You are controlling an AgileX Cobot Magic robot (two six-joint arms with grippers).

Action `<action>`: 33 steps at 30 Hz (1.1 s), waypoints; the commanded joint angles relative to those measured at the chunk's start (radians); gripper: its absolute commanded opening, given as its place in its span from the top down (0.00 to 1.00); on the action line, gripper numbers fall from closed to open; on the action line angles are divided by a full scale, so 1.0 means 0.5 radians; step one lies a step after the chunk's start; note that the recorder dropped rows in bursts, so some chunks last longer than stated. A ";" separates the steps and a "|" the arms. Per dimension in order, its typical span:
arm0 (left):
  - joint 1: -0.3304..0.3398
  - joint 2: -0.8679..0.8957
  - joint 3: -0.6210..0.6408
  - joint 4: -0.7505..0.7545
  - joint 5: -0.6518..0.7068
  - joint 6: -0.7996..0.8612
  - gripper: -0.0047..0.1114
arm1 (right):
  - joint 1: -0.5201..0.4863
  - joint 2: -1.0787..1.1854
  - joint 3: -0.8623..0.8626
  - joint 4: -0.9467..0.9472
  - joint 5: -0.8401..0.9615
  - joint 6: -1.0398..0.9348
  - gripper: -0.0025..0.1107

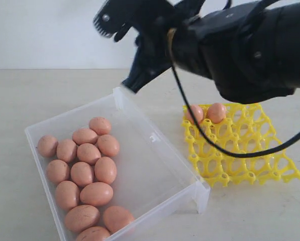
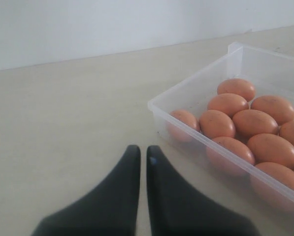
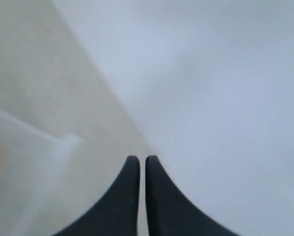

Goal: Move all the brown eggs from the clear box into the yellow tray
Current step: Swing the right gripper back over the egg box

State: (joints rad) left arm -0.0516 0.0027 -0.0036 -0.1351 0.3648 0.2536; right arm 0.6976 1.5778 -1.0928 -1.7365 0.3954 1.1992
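Brown eggs lie mostly in the clear box: fourteen of them, packed touching one another over its left half. Two more sit side by side in far-left cups of the yellow tray, which lies just right of the box on the table. All other cups are empty.

By my reading the task is early, at the reach for the next egg. The right gripper hangs above the far corner of the box with its claw pressed together and nothing in it. The left gripper hovers over bare table outside the box, fingers drawn together to a thin slit, also empty.

The next move calls for spreading the right claw, coming down over one egg and closing gently on its sides. The eggs along the right edge of the cluster, such as the far one, look easiest, since the right half of the box floor is bare and leaves room for a finger. Those on the left sit close to the left wall, with neighbours pressing in, so little room there.

Carrying an egg right means clearing the box's right rim and its small clip tab. A black cable droops from the arm across the tray and might snag.
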 commanded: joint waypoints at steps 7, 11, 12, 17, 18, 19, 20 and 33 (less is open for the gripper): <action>-0.012 -0.005 0.007 -0.014 -0.011 0.002 0.92 | -0.888 -0.130 0.028 1.706 1.369 -1.516 0.98; -0.012 -0.005 0.007 -0.014 -0.011 0.002 0.92 | -1.565 -0.125 0.028 2.972 1.147 -2.306 0.98; -0.012 -0.005 0.007 -0.014 -0.011 0.002 0.92 | -1.688 -0.125 0.028 3.176 1.137 -2.421 0.98; -0.012 -0.005 0.007 -0.014 -0.011 0.002 0.92 | -1.831 -0.142 0.028 4.086 1.112 -3.048 0.98; -0.012 -0.005 0.007 -0.014 -0.011 0.002 0.92 | -1.803 -0.142 0.028 4.219 1.125 -3.188 0.98; -0.012 -0.005 0.007 -0.014 -0.011 0.002 0.92 | -1.755 -0.142 0.028 4.383 1.144 -3.364 0.98; -0.012 -0.005 0.007 -0.014 -0.011 0.002 0.92 | -1.695 -0.142 0.028 4.532 1.176 -3.536 0.98; -0.012 -0.005 0.007 -0.014 -0.011 0.002 0.92 | -0.491 -0.135 0.028 4.807 1.214 -4.212 0.98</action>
State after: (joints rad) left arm -0.0516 0.0027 -0.0036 -0.1351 0.3648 0.2536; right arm 0.3549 1.5172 -1.0771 0.6814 1.0426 -0.8618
